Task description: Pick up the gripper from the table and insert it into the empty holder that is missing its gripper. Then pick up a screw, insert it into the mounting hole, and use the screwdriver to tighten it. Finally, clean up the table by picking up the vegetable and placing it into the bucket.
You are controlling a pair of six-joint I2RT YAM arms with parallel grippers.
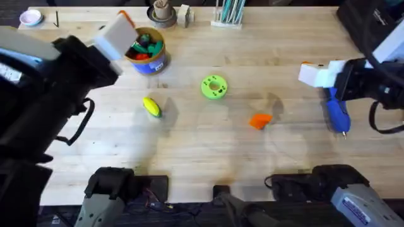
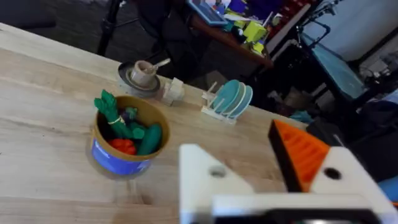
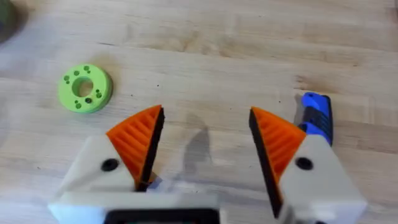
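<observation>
Your loose orange gripper [image 1: 259, 120] lies flat on the bare wood right of the table's middle, touching nothing. The holder [image 2: 208, 177] it belongs to is the bare white finger on your left gripper [image 2: 267, 174]: in the left wrist view that block ends in a plain point with an empty mounting hole, while its partner finger [image 2: 298, 152] carries an orange ribbed tip. The two stand apart with nothing between them, so your left tool is open and empty, raised over the table's far left, near the bucket [image 1: 148, 53]. The bucket already holds red and green toy vegetables [image 2: 127, 127]. The yellow vegetable [image 1: 152, 106] lies on the table nearer to you than the bucket, left of the lime-green ring [image 1: 214, 87], well apart from both. Your right gripper [image 3: 205, 146] hangs over the right side of the table, both orange pads [image 3: 140, 140] in place and spread wide around bare wood, gripping nothing. The blue screwdriver [image 1: 336, 113] lies just beside it, bit end towards you. Along the far edge stand a brown cup of sticks [image 1: 162, 12] and a small rack of teal plates [image 2: 231, 99].
</observation>
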